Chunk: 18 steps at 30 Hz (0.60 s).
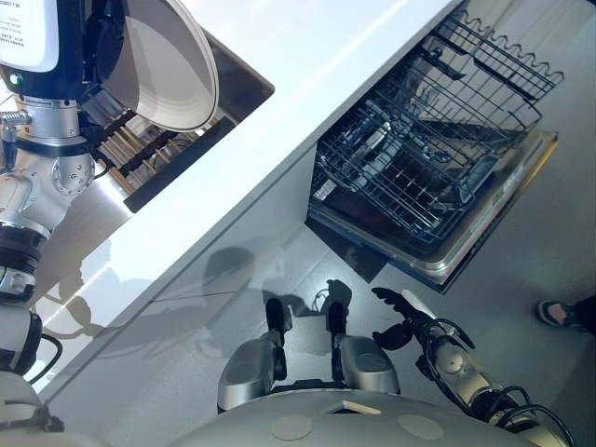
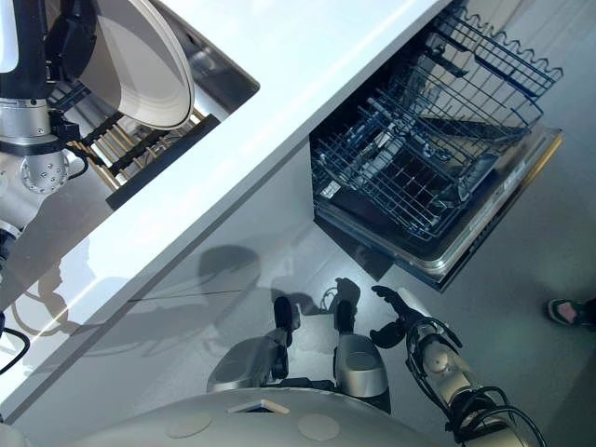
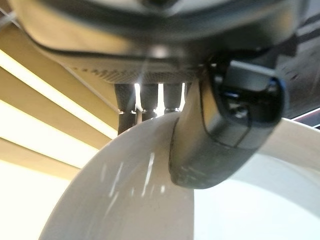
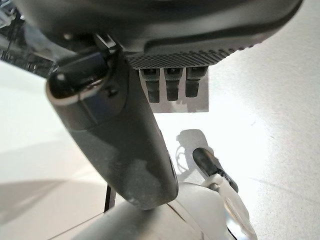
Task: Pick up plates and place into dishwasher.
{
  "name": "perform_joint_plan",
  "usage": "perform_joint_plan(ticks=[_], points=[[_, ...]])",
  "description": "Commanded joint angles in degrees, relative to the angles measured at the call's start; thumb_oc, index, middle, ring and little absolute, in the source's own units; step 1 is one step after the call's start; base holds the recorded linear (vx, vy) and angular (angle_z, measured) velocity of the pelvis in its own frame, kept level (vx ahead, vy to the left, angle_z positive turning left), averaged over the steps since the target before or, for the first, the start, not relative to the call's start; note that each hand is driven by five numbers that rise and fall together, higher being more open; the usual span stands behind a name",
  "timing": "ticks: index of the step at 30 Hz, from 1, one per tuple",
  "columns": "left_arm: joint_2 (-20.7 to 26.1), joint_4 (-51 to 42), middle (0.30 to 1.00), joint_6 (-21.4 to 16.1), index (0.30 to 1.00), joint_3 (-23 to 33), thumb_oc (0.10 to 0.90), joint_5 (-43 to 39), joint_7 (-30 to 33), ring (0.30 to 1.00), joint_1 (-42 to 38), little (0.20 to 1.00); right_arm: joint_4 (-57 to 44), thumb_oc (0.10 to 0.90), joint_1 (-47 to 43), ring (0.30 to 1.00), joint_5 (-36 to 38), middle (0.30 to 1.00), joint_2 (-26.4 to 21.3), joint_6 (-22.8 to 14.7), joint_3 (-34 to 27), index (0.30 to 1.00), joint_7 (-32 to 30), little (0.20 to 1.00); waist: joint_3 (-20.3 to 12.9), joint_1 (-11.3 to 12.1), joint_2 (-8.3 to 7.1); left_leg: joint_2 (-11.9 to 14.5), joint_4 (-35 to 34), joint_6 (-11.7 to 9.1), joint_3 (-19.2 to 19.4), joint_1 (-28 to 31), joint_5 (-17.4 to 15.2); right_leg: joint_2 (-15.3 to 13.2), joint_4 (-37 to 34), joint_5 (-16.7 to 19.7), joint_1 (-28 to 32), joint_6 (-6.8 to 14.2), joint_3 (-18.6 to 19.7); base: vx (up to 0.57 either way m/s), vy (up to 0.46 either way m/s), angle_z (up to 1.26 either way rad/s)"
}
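Note:
A white plate [image 1: 172, 65] is raised on edge above the sink at the far left, with my left hand [image 1: 102, 42] shut on its rim. In the left wrist view the thumb [image 3: 225, 130] presses one face of the plate [image 3: 125, 195] and the fingers [image 3: 150, 100] curl behind the other. The dishwasher stands open at the right; its lower rack [image 1: 419, 168] is pulled out over the lowered door [image 1: 494, 223] and looks bare of plates. My right hand [image 1: 405, 321] hangs low by the floor, below the door, relaxed and holding nothing.
A long white counter [image 1: 307, 74] runs diagonally between the sink and the dishwasher. A dish rack [image 1: 149, 149] sits in the dark sink under the plate. A person's shoe [image 1: 557, 312] shows on the grey floor at the far right.

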Motion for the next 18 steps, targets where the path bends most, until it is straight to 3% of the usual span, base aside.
perform_joint_plan(ticks=[1,4,5,6,7,12,18], points=[[0.39,1.79,0.300,-0.34,0.300,6.06,0.100,-1.29,7.73,0.300,-9.01,0.200,-1.54,0.800,3.97,0.900,1.08,0.900,-3.65,-2.90,1.17,0.900,-0.95,0.900,-5.61,-0.12,1.94,-2.73,3.95,1.17,0.74,-1.09,-9.49,4.42,11.07,-7.47,-8.31,1.74,1.51,0.01,0.007,-0.11],[0.08,3.03,0.300,-0.22,0.300,5.45,0.100,-0.74,7.71,0.300,-9.51,0.200,-1.63,0.800,4.46,0.900,0.59,0.900,-3.56,-3.01,0.84,0.900,-0.62,0.900,-5.59,-0.41,2.01,-2.82,4.54,1.25,0.95,-1.45,-9.60,4.36,11.39,-7.39,-8.58,1.83,1.65,0.03,0.007,-0.10],[-0.08,3.87,0.382,-0.19,0.382,5.00,0.196,-0.41,7.32,0.382,-9.57,0.296,-1.87,0.800,4.51,0.900,0.60,0.900,-3.64,-3.05,0.86,0.900,-0.61,0.900,-5.46,-0.56,2.04,-2.82,4.68,1.26,1.02,-1.60,-9.60,4.34,11.53,-7.39,-8.75,1.87,1.70,0.00,0.000,0.00],[-0.17,4.72,0.698,-0.13,0.698,4.60,0.564,0.37,6.49,0.698,-9.48,0.664,-2.48,0.800,4.53,0.900,0.78,0.900,-3.74,-2.78,0.85,0.900,-0.43,0.900,-5.35,-0.66,2.03,-2.83,4.88,1.26,1.09,-1.85,-9.60,4.33,11.63,-7.35,-8.93,1.87,1.74,0.00,0.000,0.00],[-0.20,5.28,0.900,-0.07,0.900,4.02,0.800,0.60,5.67,0.900,-9.34,0.900,-2.86,0.800,4.48,0.900,0.78,0.900,-3.80,-2.60,0.87,0.900,-0.34,0.900,-5.28,-0.73,2.07,-2.85,5.01,1.27,1.11,-2.06,-9.57,4.34,11.67,-7.32,-9.08,1.87,1.82,0.00,0.000,0.00],[-0.14,7.35,0.900,0.99,0.900,0.86,0.800,1.57,2.24,0.900,-9.01,0.900,-2.34,0.800,3.47,0.900,0.47,0.900,-4.09,-2.99,1.11,0.900,-0.45,0.900,-4.75,-0.68,2.11,-2.88,5.57,1.45,1.28,-2.96,-9.46,4.47,11.88,-6.98,-9.93,1.81,2.13,0.00,-0.001,-0.01],[0.96,8.29,0.900,2.25,0.900,1.09,0.800,3.42,2.57,0.900,-7.06,0.900,-2.03,0.800,3.62,0.900,0.37,0.900,-4.14,-3.12,0.47,0.900,-0.27,0.900,-4.70,-0.14,2.10,-3.00,5.93,1.33,0.93,-3.11,-9.48,4.32,11.48,-6.80,-9.55,1.86,1.53,0.00,-0.002,-0.01]])
